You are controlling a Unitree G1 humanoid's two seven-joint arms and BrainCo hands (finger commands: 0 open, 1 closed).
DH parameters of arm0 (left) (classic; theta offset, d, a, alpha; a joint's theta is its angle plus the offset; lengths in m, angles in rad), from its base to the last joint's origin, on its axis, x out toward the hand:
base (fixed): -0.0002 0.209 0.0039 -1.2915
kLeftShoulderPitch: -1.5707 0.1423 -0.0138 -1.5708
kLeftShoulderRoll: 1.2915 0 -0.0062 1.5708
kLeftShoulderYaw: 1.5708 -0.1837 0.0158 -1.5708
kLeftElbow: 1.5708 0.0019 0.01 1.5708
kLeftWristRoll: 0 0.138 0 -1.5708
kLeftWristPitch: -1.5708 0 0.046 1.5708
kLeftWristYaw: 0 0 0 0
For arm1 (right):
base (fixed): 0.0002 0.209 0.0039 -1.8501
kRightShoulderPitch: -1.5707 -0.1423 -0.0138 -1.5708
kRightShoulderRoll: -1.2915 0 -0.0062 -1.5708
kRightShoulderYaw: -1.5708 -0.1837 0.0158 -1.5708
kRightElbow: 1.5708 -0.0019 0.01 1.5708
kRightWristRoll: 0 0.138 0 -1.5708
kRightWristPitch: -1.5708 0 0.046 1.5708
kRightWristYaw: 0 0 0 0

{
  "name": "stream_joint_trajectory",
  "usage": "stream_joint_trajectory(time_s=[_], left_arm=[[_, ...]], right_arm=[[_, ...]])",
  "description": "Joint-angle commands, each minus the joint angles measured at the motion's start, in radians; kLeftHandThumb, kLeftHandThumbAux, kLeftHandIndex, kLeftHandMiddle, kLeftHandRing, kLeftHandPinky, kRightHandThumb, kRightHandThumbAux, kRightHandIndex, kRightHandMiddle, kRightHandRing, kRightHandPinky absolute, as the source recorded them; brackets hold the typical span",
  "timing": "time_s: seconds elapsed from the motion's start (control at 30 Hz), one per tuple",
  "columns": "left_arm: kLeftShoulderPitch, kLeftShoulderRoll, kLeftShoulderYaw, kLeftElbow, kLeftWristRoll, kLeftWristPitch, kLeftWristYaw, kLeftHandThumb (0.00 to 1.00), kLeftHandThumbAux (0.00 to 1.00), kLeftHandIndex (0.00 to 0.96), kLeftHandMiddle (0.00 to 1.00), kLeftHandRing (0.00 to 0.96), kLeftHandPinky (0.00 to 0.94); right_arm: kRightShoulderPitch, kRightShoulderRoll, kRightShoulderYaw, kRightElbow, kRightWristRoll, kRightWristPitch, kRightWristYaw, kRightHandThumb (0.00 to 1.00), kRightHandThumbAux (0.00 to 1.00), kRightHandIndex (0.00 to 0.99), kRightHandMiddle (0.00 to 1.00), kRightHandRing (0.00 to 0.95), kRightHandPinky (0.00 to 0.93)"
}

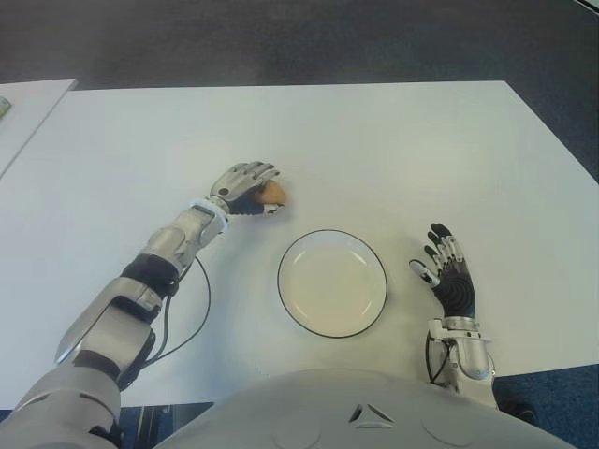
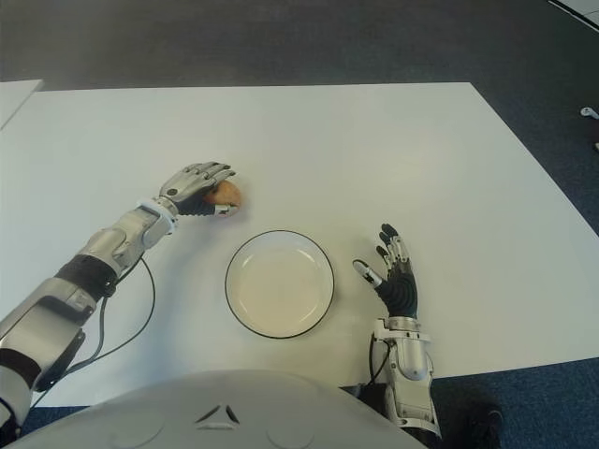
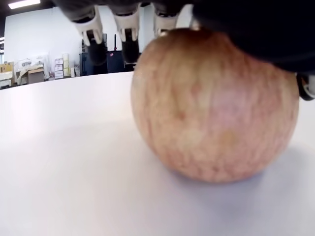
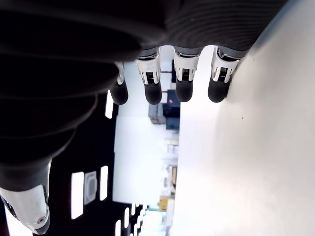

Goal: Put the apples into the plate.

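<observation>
**White tabletop before me**

A plain white tabletop (image 1: 374, 140) stretches out in front of me, with dark carpet floor (image 1: 281, 42) beyond its far edge and to its right. A round white plate (image 1: 332, 282) with a thin dark rim lies on it, close to my body and near the middle. An apple (image 3: 214, 105), reddish-yellow, sits on the tabletop to the left of the plate and a little farther from me, apart from the plate's rim; in my left wrist view its underside touches the surface. My left-arm cable (image 1: 192, 318) trails in a loop over the near left part.
</observation>
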Motion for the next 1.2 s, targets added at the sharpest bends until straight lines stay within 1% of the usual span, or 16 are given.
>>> stream_joint_trajectory(time_s=[0.03, 0.27, 0.43, 0.9, 1.0, 1.07, 1.1, 1.13, 1.17, 1.2], left_arm=[[-0.014, -0.034, -0.042, 0.094, 0.02, -0.006, 0.028, 0.304, 0.162, 0.0, 0.0, 0.0, 0.0], [-0.054, -0.076, -0.091, 0.211, 0.031, -0.012, 0.086, 0.304, 0.165, 0.0, 0.0, 0.0, 0.0], [-0.072, -0.091, -0.12, 0.26, 0.03, -0.019, 0.106, 0.303, 0.168, 0.0, 0.0, 0.0, 0.0], [-0.094, -0.111, -0.164, 0.325, 0.02, -0.025, 0.112, 0.296, 0.18, 0.0, 0.0, 0.0, 0.0], [-0.091, -0.112, -0.166, 0.336, 0.02, -0.03, 0.129, 0.301, 0.203, 0.005, 0.0, 0.0, 0.0], [-0.091, -0.112, -0.168, 0.343, 0.021, -0.035, 0.142, 0.329, 0.247, 0.087, 0.069, 0.046, 0.067], [-0.095, -0.115, -0.172, 0.365, 0.025, -0.039, 0.162, 0.333, 0.253, 0.099, 0.078, 0.053, 0.076], [-0.103, -0.119, -0.179, 0.395, 0.033, -0.039, 0.18, 0.412, 0.304, 0.19, 0.261, 0.245, 0.262], [-0.109, -0.123, -0.185, 0.418, 0.038, -0.04, 0.193, 0.477, 0.358, 0.281, 0.389, 0.378, 0.4], [-0.119, -0.127, -0.196, 0.447, 0.048, -0.037, 0.207, 0.501, 0.377, 0.313, 0.435, 0.425, 0.45]], right_arm=[[0.112, 0.033, 0.028, 0.1, -0.011, 0.084, 0.004, 0.15, 0.632, 0.029, 0.023, 0.022, 0.069], [0.128, 0.034, 0.027, 0.087, -0.004, 0.078, 0.007, 0.146, 0.633, 0.03, 0.024, 0.022, 0.064], [0.141, 0.038, 0.028, 0.076, 0.003, 0.072, 0.01, 0.144, 0.631, 0.028, 0.022, 0.019, 0.059], [0.16, 0.048, 0.023, 0.064, 0.025, 0.054, 0.023, 0.151, 0.613, 0.035, 0.032, 0.032, 0.076], [0.162, 0.048, 0.02, 0.064, 0.036, 0.05, 0.03, 0.153, 0.61, 0.037, 0.036, 0.037, 0.084], [0.162, 0.049, 0.019, 0.064, 0.039, 0.05, 0.032, 0.155, 0.608, 0.04, 0.039, 0.04, 0.088], [0.163, 0.048, 0.019, 0.063, 0.043, 0.052, 0.035, 0.156, 0.608, 0.04, 0.039, 0.041, 0.089], [0.163, 0.048, 0.018, 0.062, 0.047, 0.054, 0.037, 0.156, 0.608, 0.042, 0.04, 0.042, 0.091], [0.163, 0.048, 0.017, 0.061, 0.049, 0.055, 0.039, 0.155, 0.609, 0.043, 0.041, 0.043, 0.092], [0.163, 0.049, 0.017, 0.06, 0.051, 0.056, 0.041, 0.155, 0.609, 0.043, 0.041, 0.043, 0.092]])
